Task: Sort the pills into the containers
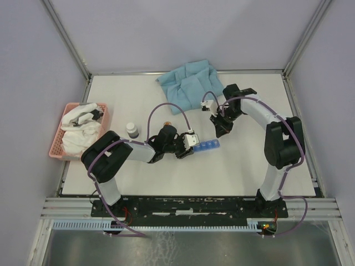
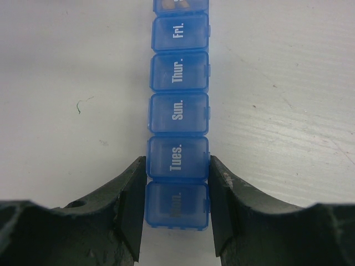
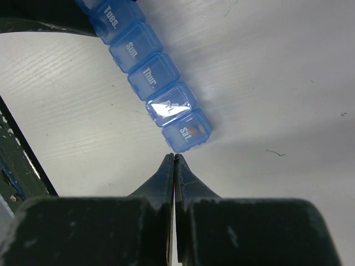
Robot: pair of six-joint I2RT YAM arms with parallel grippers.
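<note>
On the lids of the blue pill-organiser strip point(image 2: 178, 113), white letters read, from left end to right: one blurred beyond reading, then Tues., Sun., Thur., Fri., Sat.

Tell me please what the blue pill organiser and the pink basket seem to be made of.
The pill organiser looks like translucent glossy plastic: one lid shows glare. The pink basket is probably moulded plastic, judging by its slatted walls.
</note>
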